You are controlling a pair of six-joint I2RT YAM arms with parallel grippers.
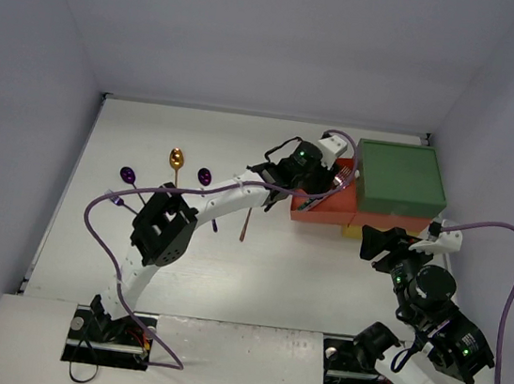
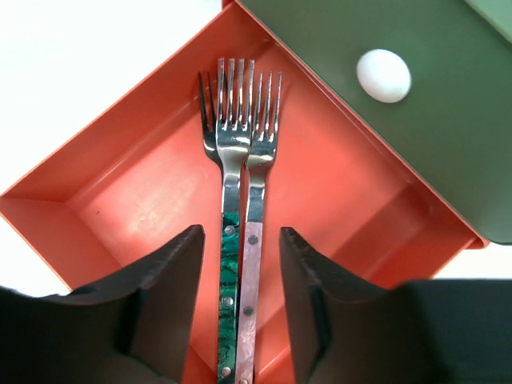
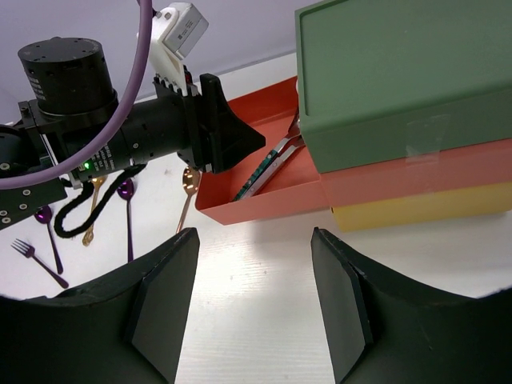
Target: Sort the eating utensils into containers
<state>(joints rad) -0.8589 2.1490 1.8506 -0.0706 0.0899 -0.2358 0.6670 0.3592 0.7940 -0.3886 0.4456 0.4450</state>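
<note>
Your left claw [image 2: 240, 236] stands open, its two black fingers spread with daylight on either side of the handles between them, so it grips nothing. Directly beneath it lies the pulled-out red-orange drawer [image 2: 120, 192], and on the drawer floor a teal-handled fork [image 2: 230, 200] and a pink-handled fork [image 2: 254, 216] rest side by side and touching, handles running back between the fingers, tines pointing ahead of the claw. A darker fork [image 2: 208, 120] lies partly under the teal one, just to its left. Ahead and to the right of this claw sits the green box [image 2: 448, 120] with its white knob [image 2: 383, 76], overlapping the drawer's far corner. Your right claw [image 3: 254, 240] is also open and empty, hanging above the bare worktop [image 3: 256, 320]. Ahead and to its right the green box tops the stack, with the yellow box [image 3: 416, 208] at the bottom. Ahead and to its left, a copper spoon [image 3: 190, 188], a purple spoon [image 3: 126, 200] and a purple fork [image 3: 36, 260] lie on the worktop.
</note>
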